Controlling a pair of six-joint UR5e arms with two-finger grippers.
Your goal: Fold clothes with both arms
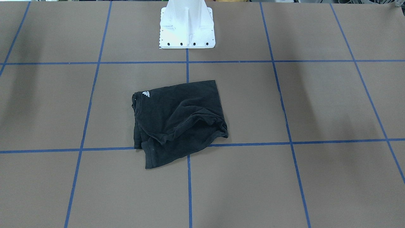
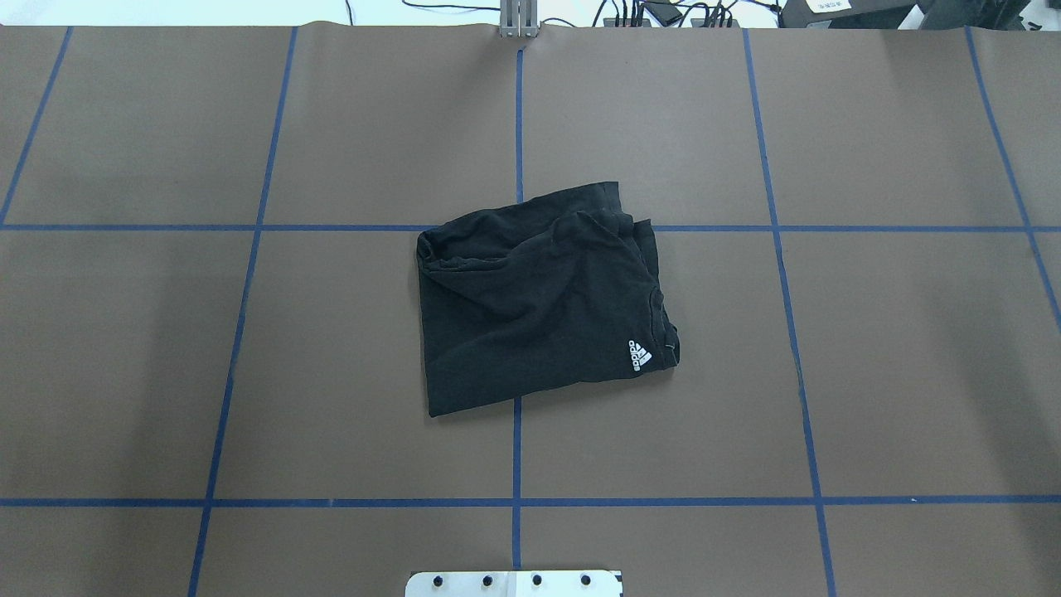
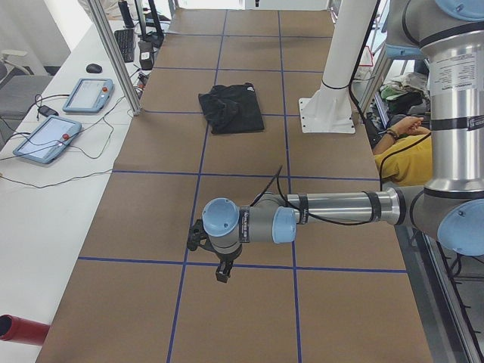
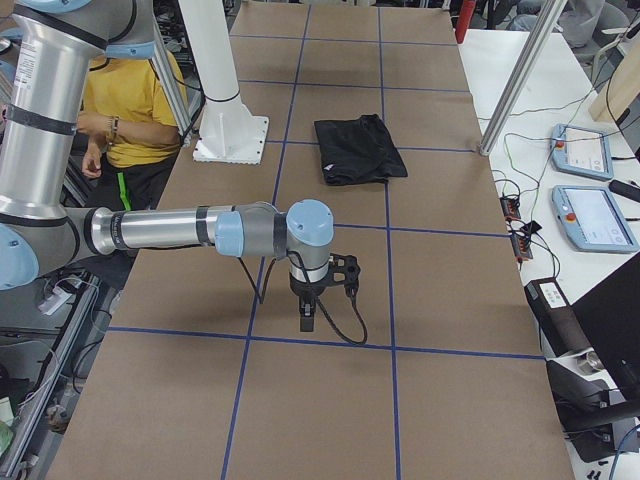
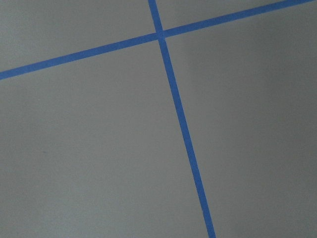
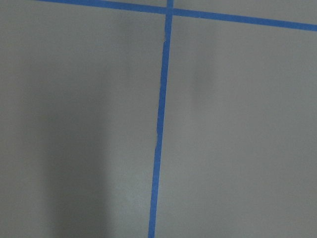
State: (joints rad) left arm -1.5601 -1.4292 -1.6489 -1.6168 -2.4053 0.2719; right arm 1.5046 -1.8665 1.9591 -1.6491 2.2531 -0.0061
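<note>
Table (image 2: 912, 373) spans the scene; left arm (image 3: 340, 206) and right arm (image 4: 160, 228) hang over its ends, well apart from the shirt (image 2: 539, 307), a rumpled folded bundle mid-table. Folding looks nearly done; tidying needs both reaching inward. Neither left gripper (image 3: 221, 272) nor right gripper (image 4: 306, 318) carries anything; how far open, I cannot tell.

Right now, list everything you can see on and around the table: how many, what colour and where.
T-shirt: one, black, folded, mid-table over a tape crossing.
logo: one, white, at the T-shirt's collar corner.
table: one, brown.
tape lines: several, blue, gridding the table.
base block: one, white, at the robot's table edge.
pendants: two, grey-blue, on the side bench.
person: one, yellow shirt, beyond the base block.
left arm: silver-grey, over the table's left end.
left gripper: black, pointing down; open or shut unclear.
right arm: silver-grey, over the right end.
right gripper: black, pointing down; open or shut unclear.
</note>
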